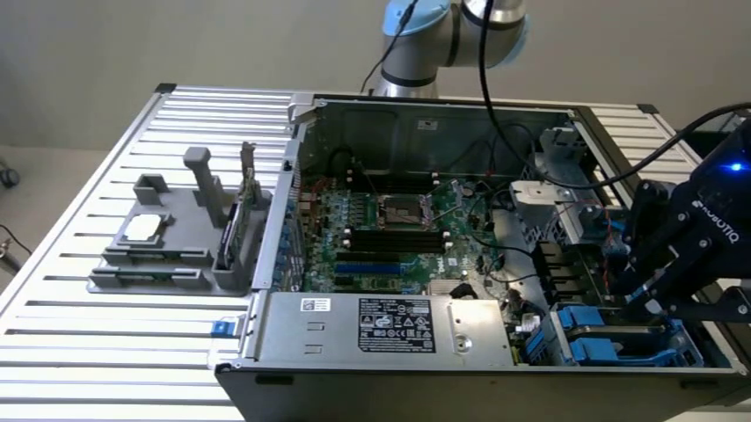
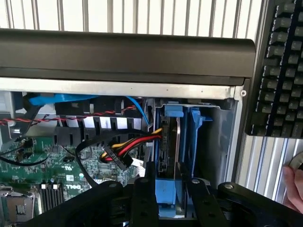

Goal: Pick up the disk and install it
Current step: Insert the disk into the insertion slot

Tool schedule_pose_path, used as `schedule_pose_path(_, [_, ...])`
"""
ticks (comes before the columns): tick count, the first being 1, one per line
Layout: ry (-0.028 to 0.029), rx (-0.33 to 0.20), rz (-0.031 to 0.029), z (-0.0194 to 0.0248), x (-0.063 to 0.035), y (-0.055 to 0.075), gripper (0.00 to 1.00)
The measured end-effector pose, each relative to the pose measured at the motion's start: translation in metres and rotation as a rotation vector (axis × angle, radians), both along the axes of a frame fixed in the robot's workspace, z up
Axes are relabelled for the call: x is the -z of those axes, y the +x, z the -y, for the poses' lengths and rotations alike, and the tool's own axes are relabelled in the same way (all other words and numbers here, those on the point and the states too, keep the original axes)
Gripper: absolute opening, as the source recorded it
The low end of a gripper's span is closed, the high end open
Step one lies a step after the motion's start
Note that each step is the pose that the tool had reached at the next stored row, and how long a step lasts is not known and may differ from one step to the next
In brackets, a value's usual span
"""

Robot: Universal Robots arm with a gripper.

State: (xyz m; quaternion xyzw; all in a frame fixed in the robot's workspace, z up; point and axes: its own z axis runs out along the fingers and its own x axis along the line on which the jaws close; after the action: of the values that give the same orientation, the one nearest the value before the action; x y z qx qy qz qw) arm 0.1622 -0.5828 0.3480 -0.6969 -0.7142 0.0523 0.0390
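slatted aluminium table (image 1: 94,334) against a plain beige wall, carrying an open desktop computer case (image 1: 352,369) lying on its side.

item 1: gripper (image 2: 168,196), black, two fingers, on a universal robots arm; in the exterior view it hangs over the drive bay (image 1: 616,338) at the case's corner on the exterior view's right. fingers (image 2: 144,198) stand either side of blue plastic and look clamped on it.

item 2: the disk (image 2: 174,142), standing on edge in its blue carrier, partly down inside the drive bay, just beside the red, yellow and black power cable (image 2: 128,149).

item 3: motherboard (image 1: 388,233), green, with empty cpu socket.

item 4: grey power supply (image 1: 388,325) with white label.

item 5: grey fixture (image 1: 176,246) on the table, holding a small silver chip (image 1: 143,229).

item 6: keyboard (image 2: 279,71), black; a person's hand (image 2: 296,184) near it.

handling judgement: seating goes best with the carrier kept square to the bay rails, pressure straight along the slot, and the cable clear of the disk's path.

legible writing: "robotiq" on the gripper body; "dell" on the motherboard. power supply label print too small to read.
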Motion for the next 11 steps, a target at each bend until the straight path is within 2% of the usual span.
schedule_pose_path(7, [0.0000,0.000,0.0000,0.0000,-0.0014,-0.012,0.31])
schedule_pose_path(11, [0.0001,0.000,0.0000,0.0001,-0.0014,-0.012,0.31])
